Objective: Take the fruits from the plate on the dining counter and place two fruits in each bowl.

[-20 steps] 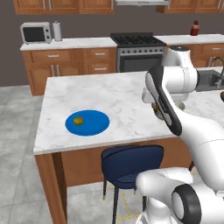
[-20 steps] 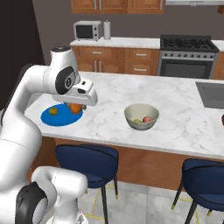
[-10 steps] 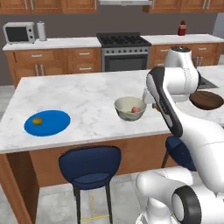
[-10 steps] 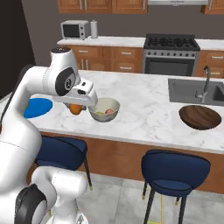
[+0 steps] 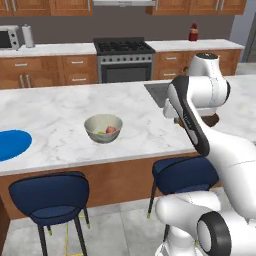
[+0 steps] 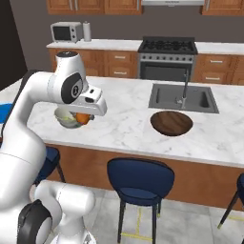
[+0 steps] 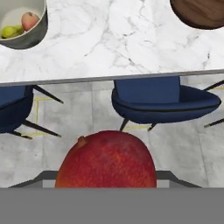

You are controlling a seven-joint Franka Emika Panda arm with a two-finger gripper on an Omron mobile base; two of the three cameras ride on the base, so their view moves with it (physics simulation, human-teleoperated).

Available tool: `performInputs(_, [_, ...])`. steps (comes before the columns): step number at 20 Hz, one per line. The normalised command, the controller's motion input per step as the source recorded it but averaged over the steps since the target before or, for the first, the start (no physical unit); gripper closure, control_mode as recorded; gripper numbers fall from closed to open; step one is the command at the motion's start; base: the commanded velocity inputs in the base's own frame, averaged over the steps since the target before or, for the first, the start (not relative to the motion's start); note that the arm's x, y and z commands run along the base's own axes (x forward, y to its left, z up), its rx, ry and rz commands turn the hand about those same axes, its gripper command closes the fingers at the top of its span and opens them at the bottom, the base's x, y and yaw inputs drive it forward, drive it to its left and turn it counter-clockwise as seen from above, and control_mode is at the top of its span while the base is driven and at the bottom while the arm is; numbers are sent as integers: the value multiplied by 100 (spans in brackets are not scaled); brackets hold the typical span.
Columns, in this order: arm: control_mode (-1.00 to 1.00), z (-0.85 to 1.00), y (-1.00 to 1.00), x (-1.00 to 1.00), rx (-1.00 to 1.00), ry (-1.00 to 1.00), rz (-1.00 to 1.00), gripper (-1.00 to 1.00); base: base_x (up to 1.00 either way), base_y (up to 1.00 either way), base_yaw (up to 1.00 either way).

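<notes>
Pinching the orange-red fruit point(image 7: 107, 159) between them, the jaws are seen closed on its sides, and the fruit point(image 6: 83, 118) is carried just below the hand, near the cream bowl point(image 6: 64, 118).

Compared with a second ago, the whole scene is shifted: the base has been driven along the bench point(image 5: 55, 107), so the blue plate point(image 5: 10, 144) is now cut by the left edge of the left base view, while the wooden bowl point(image 6: 171, 123) has come into sight. The things themselves are not judged to have moved.

In the cream bowl point(image 7: 19, 26) a pinkish-red fruit point(image 7: 29, 19) and a yellow-green fruit point(image 7: 9, 30) are already lying, so that bowl is taken as full. The held fruit is therefore judged to be meant for the wooden bowl point(image 7: 199, 12), which looks empty.

In the hand view the bench edge point(image 7: 113, 78) and a blue stool point(image 7: 166, 100) lie ahead of the fruit. Bare marble lies between the bowls. The sink point(image 6: 181, 97) and tap point(image 6: 185, 86) stand just behind the wooden bowl and are to be avoided.
</notes>
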Motion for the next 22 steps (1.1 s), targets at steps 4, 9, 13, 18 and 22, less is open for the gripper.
performInputs(4, [100,0,0,0,0,0,0,100,0,-76,0])
performInputs(9, [100,0,0,0,0,0,0,100,0,-72,0])
performInputs(13, [100,0,0,0,0,0,0,100,0,-67,0])
performInputs(18, [100,0,0,0,0,0,0,100,4,-50,0])
performInputs(22, [100,0,0,0,0,0,0,100,26,-16,0])
